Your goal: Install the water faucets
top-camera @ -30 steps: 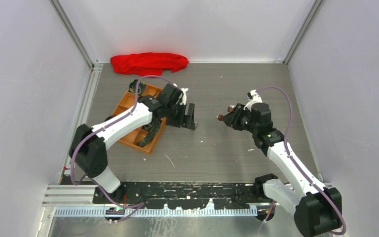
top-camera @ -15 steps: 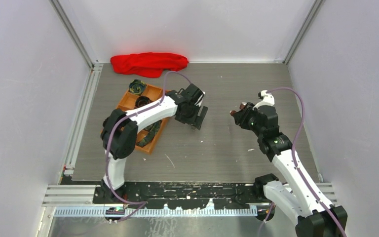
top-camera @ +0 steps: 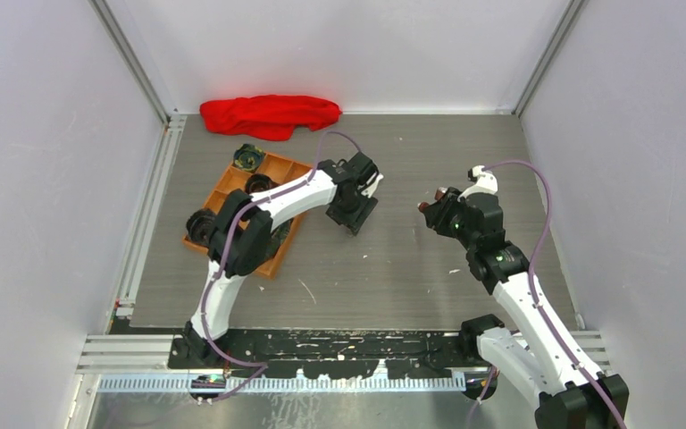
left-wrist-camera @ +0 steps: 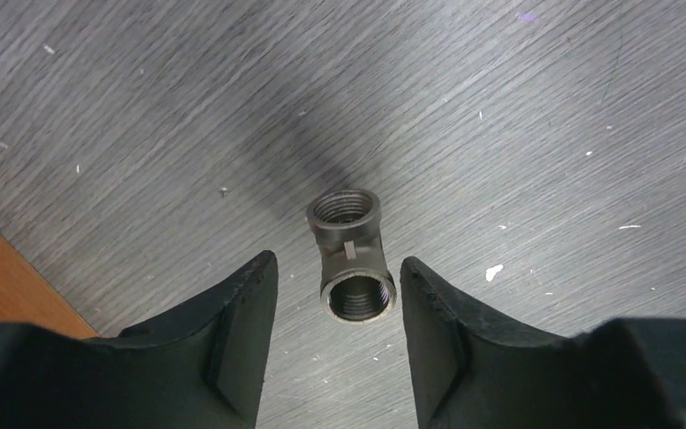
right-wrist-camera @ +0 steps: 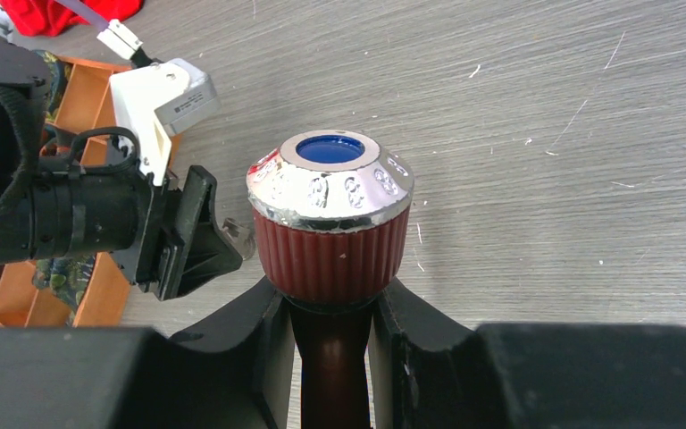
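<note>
My right gripper is shut on the dark reddish-brown stem of a water faucet, which has a ribbed red knob and a silvery cap with a blue centre. In the top view this gripper holds the faucet above the table, right of centre. My left gripper is open, its fingers on either side of a grey threaded pipe fitting lying on the table, without touching it. In the top view the left gripper points down at mid-table.
An orange compartment tray with dark coiled straps lies left of the left gripper. A red cloth lies at the back. White walls enclose the grey table on three sides.
My left arm has swung right, away from the tray, and lowered over the fitting. My right gripper has drawn back slightly to the right with the faucet.
</note>
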You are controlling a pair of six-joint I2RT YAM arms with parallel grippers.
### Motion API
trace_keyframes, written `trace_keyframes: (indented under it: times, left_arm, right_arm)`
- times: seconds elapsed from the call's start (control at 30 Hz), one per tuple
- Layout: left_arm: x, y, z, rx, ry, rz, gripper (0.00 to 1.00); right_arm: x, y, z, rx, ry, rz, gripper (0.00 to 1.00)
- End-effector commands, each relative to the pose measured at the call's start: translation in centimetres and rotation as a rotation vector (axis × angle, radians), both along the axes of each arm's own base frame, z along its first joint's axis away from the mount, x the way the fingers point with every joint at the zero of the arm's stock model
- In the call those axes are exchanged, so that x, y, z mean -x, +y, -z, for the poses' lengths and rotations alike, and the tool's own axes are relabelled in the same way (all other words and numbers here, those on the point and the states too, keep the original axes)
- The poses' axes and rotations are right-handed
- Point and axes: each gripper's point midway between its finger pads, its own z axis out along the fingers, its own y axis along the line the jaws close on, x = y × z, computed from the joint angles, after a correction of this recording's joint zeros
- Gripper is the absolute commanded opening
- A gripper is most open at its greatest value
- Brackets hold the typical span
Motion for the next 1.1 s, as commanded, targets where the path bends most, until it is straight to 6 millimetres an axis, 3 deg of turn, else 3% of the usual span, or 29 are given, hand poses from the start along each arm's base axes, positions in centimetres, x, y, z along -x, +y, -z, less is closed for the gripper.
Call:
trace_keyframes:
  times: [0.0,0.23,0.43,0.53,0.6,0.73,0.83,0.93,1.07]
  left_arm:
    - [0.1,-1.0,-0.4,0.023,0.019,0.037,0.50]
    - [0.0,-1.7,0.1,0.032,0.043,0.039,0.38]
    - [0.0,-2.3,-2.1,0.087,0.033,0.025,0.01]
    - [0.3,-2.9,-5.3,0.195,0.063,0.003,0.00]
    - [0.4,-3.3,-8.7,0.340,0.092,-0.025,0.00]
    - [0.6,-3.6,-15.4,0.768,0.275,-0.077,0.00]
    - [0.0,-2.0,-20.3,1.023,0.392,-0.119,0.00]
    - [0.3,0.6,-22.7,1.068,0.416,-0.189,0.00]
    - [1.7,2.9,-24.4,1.064,0.435,-0.218,0.00]
  right_arm:
    - [-0.6,-0.1,-1.6,-0.015,-0.062,0.012,0.00]
    - [-0.9,0.4,-1.2,-0.025,-0.047,-0.007,0.00]
    - [-0.8,1.4,-2.0,-0.020,-0.086,-0.082,0.00]
    - [-0.6,2.7,-3.1,-0.001,-0.153,-0.189,0.00]
    - [-0.2,4.0,-4.0,0.000,-0.250,-0.289,0.00]
    - [1.0,5.9,-7.1,-0.039,-0.493,-0.410,0.00]
    - [2.7,7.7,-9.8,-0.046,-0.650,-0.495,0.00]
    - [4.8,9.5,-12.5,-0.035,-0.825,-0.567,0.00]
    - [6.4,12.3,-13.3,0.083,-0.938,-0.664,0.00]
